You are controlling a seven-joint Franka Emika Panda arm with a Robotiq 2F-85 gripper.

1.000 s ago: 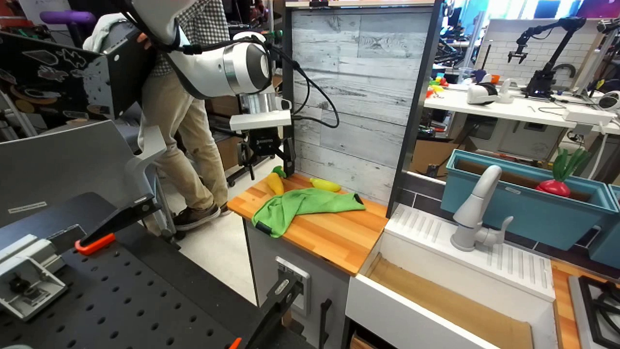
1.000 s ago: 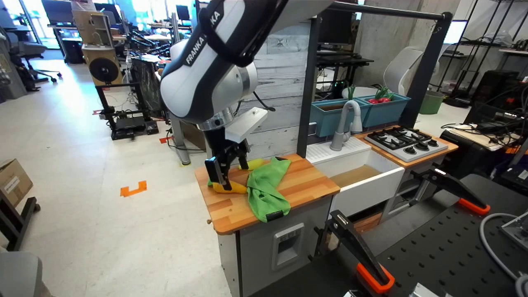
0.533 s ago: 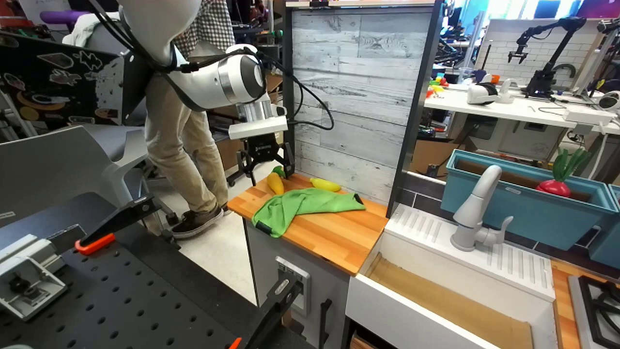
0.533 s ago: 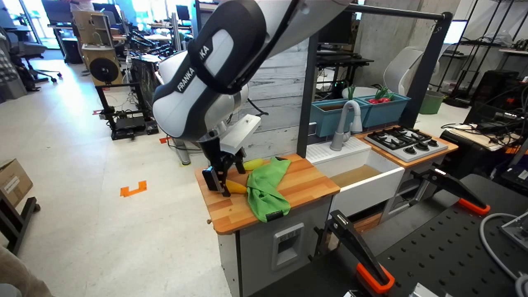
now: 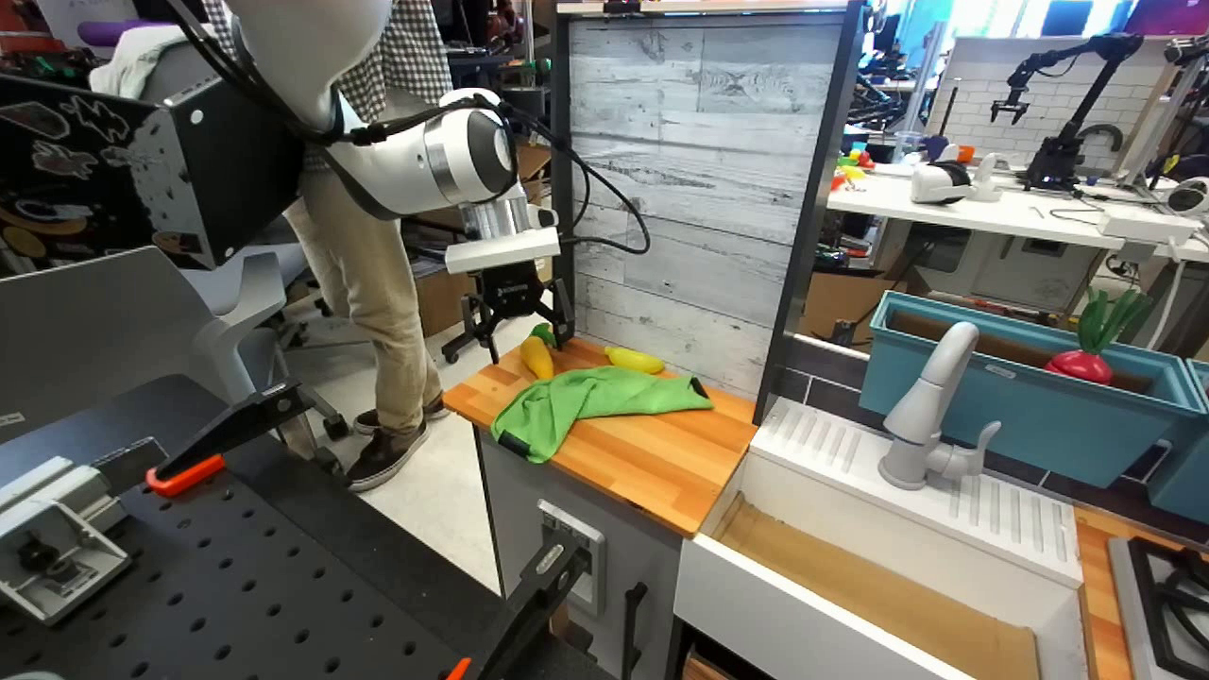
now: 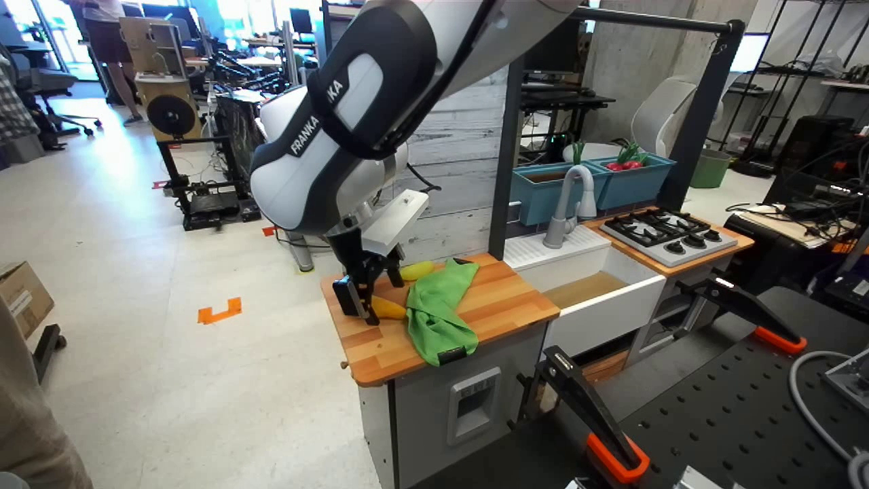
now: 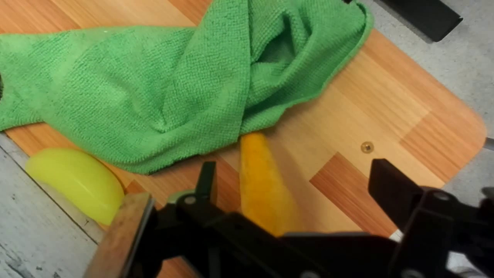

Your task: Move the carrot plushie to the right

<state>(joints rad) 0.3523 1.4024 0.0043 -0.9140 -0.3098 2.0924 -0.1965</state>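
The carrot plushie is orange-yellow with a green top. It lies on the wooden counter in both exterior views [image 5: 536,359] [image 6: 389,309] and in the wrist view [image 7: 264,185]. Its narrow end touches or goes just under the green cloth [image 5: 590,401]. My gripper [image 5: 529,348] is open just above the counter, over the plushie's green-top end. In the wrist view the plushie lies between the spread fingers [image 7: 294,166], closer to the left one, with a gap on both sides. The gripper body hides its thick end there. The green top is hidden in an exterior view by the gripper [image 6: 385,299].
A yellow banana-like toy [image 5: 635,360] lies by the grey wood back panel [image 5: 699,189]. The green cloth spreads across the counter [image 5: 661,453]. A white sink [image 5: 784,604] with a grey faucet [image 5: 930,416] adjoins the counter. A person [image 5: 364,255] stands behind the arm.
My gripper has barely moved, still over the plushie's green-top end, and tilted slightly. It is nearly still over the last half second. The plushie has not moved. The person has shifted.
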